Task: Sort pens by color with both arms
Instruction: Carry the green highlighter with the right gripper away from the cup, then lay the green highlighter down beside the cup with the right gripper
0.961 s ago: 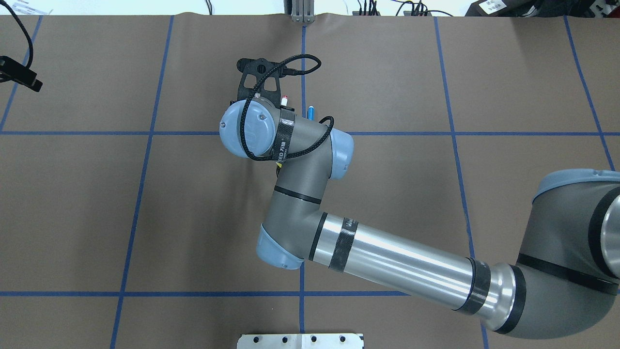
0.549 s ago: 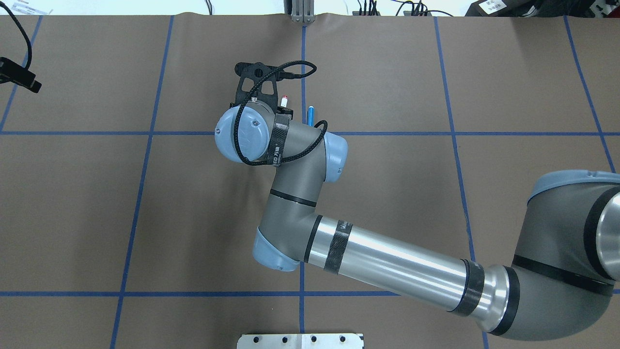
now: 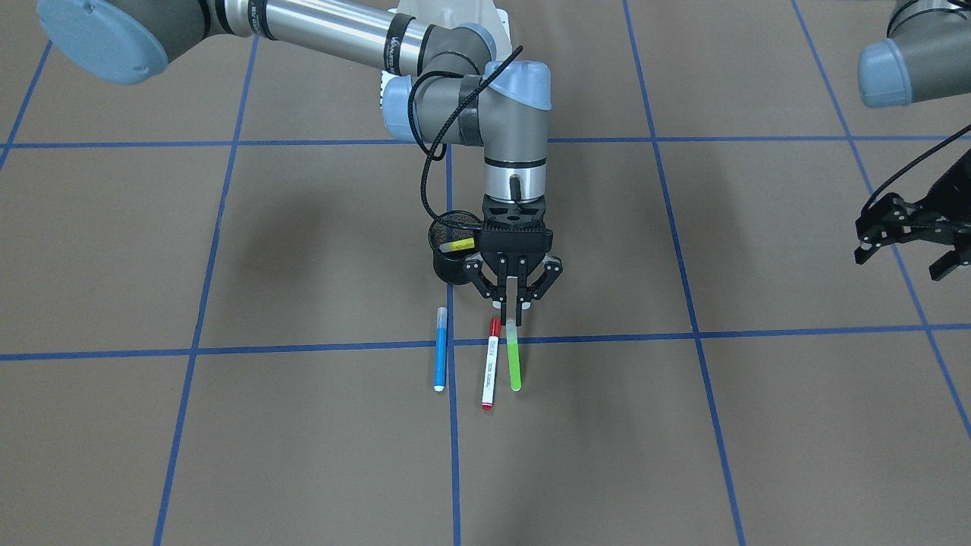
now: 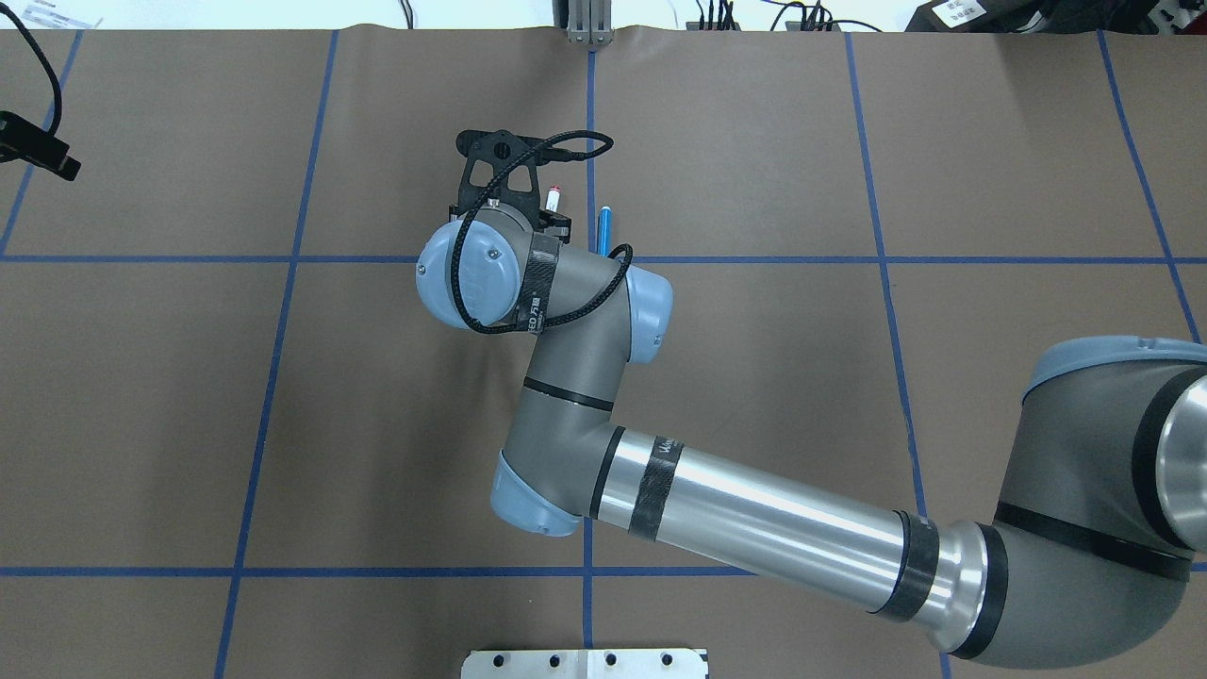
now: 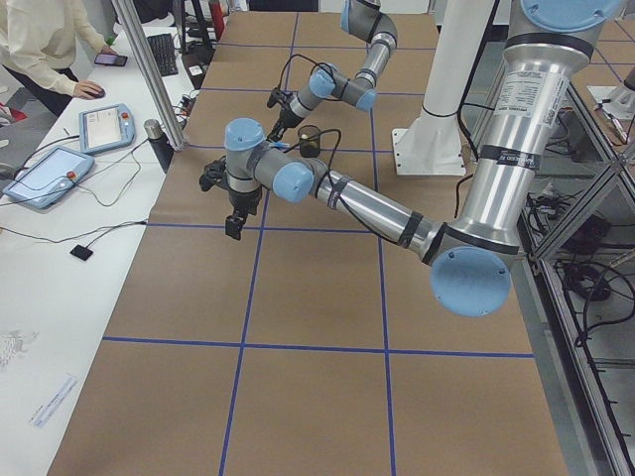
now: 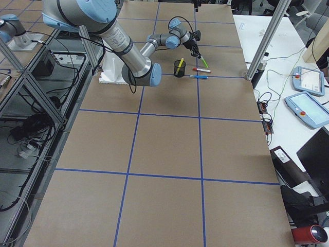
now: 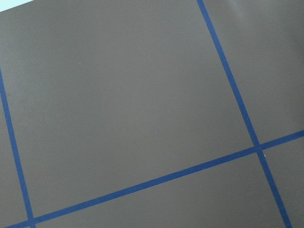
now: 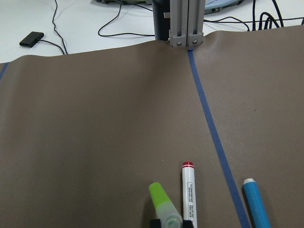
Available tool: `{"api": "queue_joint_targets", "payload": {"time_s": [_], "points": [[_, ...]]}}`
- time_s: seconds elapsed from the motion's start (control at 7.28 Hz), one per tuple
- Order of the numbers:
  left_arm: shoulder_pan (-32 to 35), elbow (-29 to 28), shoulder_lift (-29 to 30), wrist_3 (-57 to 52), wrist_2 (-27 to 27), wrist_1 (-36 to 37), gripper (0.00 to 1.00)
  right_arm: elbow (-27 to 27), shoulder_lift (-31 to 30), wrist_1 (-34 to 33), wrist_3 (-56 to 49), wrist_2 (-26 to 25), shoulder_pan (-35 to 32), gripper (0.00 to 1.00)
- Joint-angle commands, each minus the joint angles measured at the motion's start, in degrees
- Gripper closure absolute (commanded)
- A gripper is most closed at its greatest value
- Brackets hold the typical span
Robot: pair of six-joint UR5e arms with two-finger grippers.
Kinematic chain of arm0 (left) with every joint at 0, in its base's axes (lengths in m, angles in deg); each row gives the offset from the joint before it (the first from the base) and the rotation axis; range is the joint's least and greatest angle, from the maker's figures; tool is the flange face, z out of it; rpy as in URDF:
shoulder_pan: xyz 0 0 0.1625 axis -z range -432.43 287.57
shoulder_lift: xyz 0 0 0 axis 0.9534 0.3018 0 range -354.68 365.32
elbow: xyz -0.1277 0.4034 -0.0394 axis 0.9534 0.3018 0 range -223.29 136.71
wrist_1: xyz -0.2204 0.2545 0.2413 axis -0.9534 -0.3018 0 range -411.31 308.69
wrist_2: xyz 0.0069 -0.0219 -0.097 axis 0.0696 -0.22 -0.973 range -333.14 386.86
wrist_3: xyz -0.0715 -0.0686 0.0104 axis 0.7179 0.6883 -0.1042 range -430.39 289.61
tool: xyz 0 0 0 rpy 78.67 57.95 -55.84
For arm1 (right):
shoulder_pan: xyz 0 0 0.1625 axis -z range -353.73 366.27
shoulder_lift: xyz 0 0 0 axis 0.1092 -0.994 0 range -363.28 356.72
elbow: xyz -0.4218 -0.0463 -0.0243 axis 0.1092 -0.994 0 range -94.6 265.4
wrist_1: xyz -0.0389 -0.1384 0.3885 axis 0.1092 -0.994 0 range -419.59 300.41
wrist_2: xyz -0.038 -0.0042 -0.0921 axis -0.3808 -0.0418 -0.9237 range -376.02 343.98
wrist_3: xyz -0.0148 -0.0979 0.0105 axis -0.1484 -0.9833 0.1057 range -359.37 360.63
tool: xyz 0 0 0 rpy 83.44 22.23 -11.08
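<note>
Beside the red-capped pen, pinching the green pen by its cap end in the right gripper (light, stiff, slippery; likely safer held at its middle).

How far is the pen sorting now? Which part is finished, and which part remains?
Looks done: the yellow pen leans inside the black mesh cup. In hand: the right gripper is shut on one end of the green pen. Left to do: the blue pen and the red-capped pen lie on the table, ungripped. The left gripper is open and empty, far off to the side.
</note>
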Motion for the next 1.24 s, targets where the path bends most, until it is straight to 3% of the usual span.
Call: {"api": "queue_joint_targets", "payload": {"time_s": [0.0, 0.14, 0.27, 0.55, 0.69, 0.82, 1.1], "points": [[0.00, 0.02, 0.00, 0.09, 0.00, 0.00, 0.01, -0.16, -0.04, -0.07, 0.04, -0.41, 0.32, 0.58], [0.00, 0.02, 0.00, 0.00, 0.00, 0.00, 0.01, -0.16, -0.13, -0.07, 0.04, -0.41, 0.41, 0.39], [0.00, -0.07, 0.00, 0.17, 0.00, 0.00, 0.01, -0.16, -0.21, -0.07, 0.04, -0.41, 0.41, 0.30], [-0.26, 0.02, 0.52, 3.05, 0.00, 0.09, 0.01, -0.08, -0.48, 0.02, -0.30, -0.24, 0.32, 0.23], [-0.61, 0.02, 2.35, 11.86, 0.00, 0.70, 0.01, 0.45, -0.83, 0.19, -0.66, 0.37, 0.06, 0.18], [-3.66, 0.28, 6.20, 23.96, 0.35, 0.88, 0.01, 3.32, -4.05, 1.85, -3.27, 3.86, -1.16, 0.02], [-10.42, 0.89, 12.53, 40.18, 0.88, 2.36, 0.01, 13.68, -16.33, 5.29, -11.27, 14.75, -5.29, 0.01]]}}
